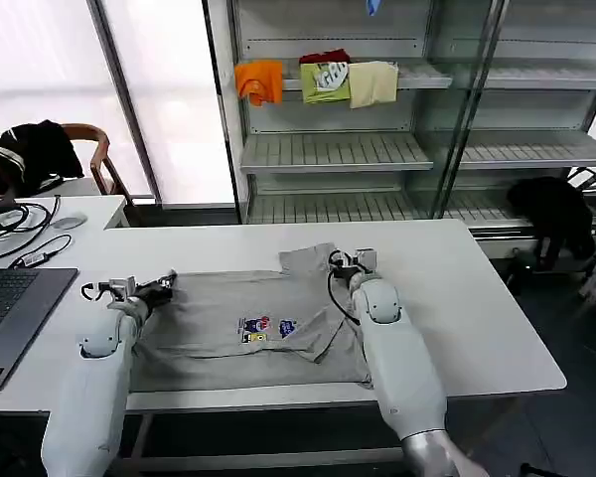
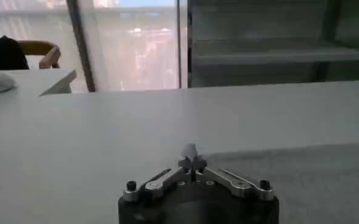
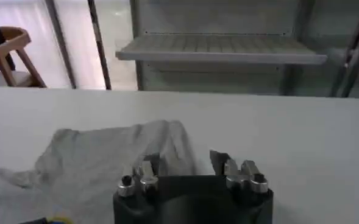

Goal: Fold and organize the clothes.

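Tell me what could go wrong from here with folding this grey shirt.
The left gripper is at the shirt's left edge with fingers closed on no visible cloth, so it may lift nothing. The right gripper, fingers apart, sits by a bunched sleeve, so it could catch only a wrinkle and fold crooked. The shirt's hem lies near the table's front edge, so a pull might drag it off.

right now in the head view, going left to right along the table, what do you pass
laptop → left claw at the shirt's left edge → light grey shirt with its printed graphic → right claw at the shirt's far right part → bare white table
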Controlling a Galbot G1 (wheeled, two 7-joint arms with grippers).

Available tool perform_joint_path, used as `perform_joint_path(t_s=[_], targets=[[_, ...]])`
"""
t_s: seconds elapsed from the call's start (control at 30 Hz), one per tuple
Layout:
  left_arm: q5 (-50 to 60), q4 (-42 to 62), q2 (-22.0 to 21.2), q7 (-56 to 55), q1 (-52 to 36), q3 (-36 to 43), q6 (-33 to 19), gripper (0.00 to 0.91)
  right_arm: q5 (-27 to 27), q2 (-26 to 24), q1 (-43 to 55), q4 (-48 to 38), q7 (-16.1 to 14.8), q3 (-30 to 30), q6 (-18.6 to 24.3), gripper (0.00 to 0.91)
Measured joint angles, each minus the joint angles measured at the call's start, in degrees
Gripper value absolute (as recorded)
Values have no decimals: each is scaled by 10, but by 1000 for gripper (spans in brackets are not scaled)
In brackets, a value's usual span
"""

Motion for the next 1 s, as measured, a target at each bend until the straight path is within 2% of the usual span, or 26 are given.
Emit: perform_joint_path(t_s=[0.3,0.5,0.77,1.0], targets=[[-8,-10,-1,6,7,0,1,10,6,0,0,-7,-6,1,5,0],[-21,-17,-3,3,8,-3,2,10,18,0,-12,2,-1,-1,39,0],[-76,-48,3,-11,19,-14,-11,10,32,0,-47,68,3,-2,74,0],[-127,-92,13,-11,38,-24,-12,10,57,0,-89,151,3,-2,65,0]])
